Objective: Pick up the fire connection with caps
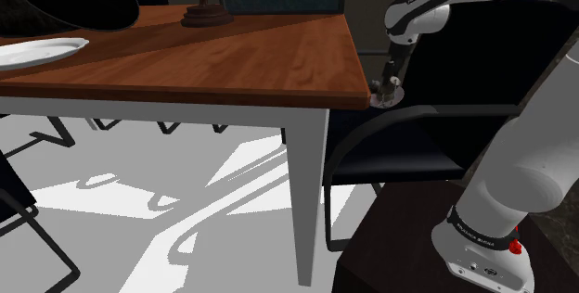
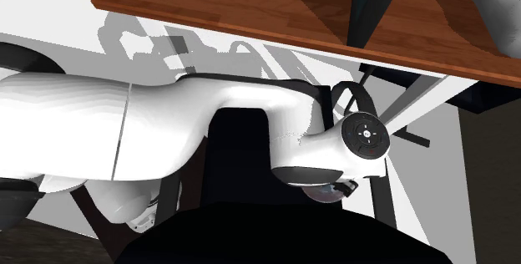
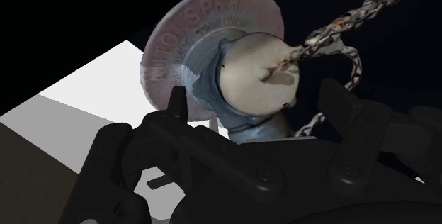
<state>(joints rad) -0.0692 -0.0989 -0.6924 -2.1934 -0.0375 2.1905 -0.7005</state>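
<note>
The black two-finger gripper [image 3: 255, 113] pinched the round pinkish-grey fire connection [image 3: 205, 42] with pale cap and chain, apparently held aloft, beside a corner of the brown wooden table [image 1: 278, 69].

Tabletop [image 1: 232, 59]: polished reddish-brown wood, smooth, visible grain. Fire connection [image 3: 205, 45]: dull worn metal disc, raised lettering; pale matt caps [image 3: 255, 74]; tarnished chain [image 3: 347, 20]. Claw [image 3: 255, 103]: matt black. Arm [image 2: 209, 120]: glossy white shell.
</note>
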